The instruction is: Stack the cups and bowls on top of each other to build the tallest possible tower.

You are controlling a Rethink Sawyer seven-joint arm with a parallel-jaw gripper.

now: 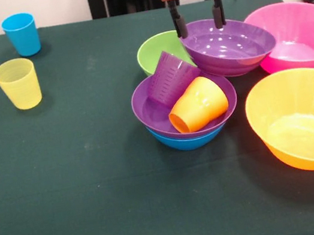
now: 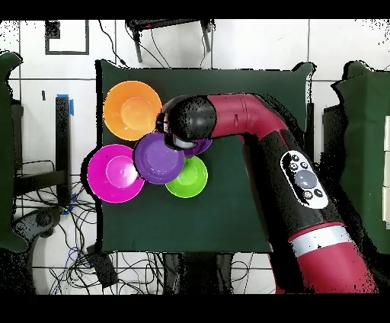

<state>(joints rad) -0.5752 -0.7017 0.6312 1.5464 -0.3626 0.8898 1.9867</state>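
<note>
Gripper (image 1: 199,20) fingers hover open above a purple bowl (image 1: 226,44), tilted, at 1 o'clock of the tower (image 1: 186,115): blue bowl, purple bowl, with purple and orange cups tipped inside.

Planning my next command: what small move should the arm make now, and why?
Probably lower the claw toward the purple bowl slightly. The claw hovers open above it, and the bowl sits tilted beside the tower, where a purple cup and orange cup lie on their sides.
</note>
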